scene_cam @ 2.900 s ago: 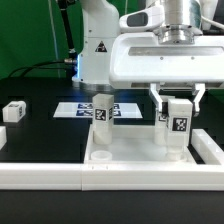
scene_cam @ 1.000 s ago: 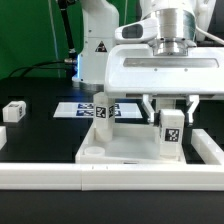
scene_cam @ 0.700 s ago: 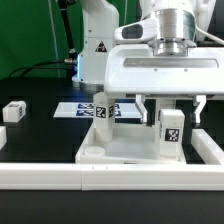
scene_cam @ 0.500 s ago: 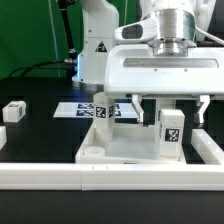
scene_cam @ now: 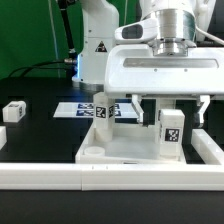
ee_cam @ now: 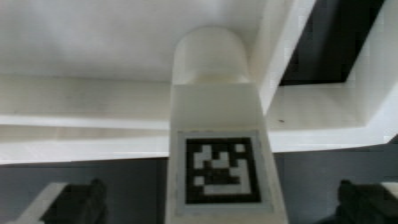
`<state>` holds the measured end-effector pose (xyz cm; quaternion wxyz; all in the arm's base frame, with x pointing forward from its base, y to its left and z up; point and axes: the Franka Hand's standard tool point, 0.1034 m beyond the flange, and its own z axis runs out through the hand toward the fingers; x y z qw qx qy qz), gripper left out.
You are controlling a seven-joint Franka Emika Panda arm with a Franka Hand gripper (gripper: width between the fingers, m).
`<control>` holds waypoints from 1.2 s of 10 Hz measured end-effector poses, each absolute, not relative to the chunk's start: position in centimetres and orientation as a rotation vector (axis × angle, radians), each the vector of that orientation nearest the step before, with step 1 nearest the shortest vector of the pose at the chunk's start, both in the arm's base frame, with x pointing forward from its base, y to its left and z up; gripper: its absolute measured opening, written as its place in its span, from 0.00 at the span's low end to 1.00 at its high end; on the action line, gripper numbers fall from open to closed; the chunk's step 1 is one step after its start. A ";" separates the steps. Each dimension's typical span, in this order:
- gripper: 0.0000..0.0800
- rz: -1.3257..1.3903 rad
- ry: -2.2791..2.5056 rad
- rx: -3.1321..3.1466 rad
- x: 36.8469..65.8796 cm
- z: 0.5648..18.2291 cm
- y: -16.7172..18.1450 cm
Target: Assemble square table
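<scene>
Three legs upright on slab, end effector spread around one.

Your gripper stands with its fingers spread, one on each side of the upright leg, and you see a gap between each finger and the leg. Toward the exterior view's left a second leg rises from the slab; between these two legs the slab is bare. The white rail blocks the near edge.
</scene>
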<state>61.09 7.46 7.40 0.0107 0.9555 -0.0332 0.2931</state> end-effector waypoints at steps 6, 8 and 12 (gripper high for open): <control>0.81 0.509 -0.117 3.159 61.3 7.8 8.0; 0.81 0.213 -0.116 3.220 61.6 8.2 7.9; 0.81 -0.003 -0.086 3.221 63.2 8.0 6.8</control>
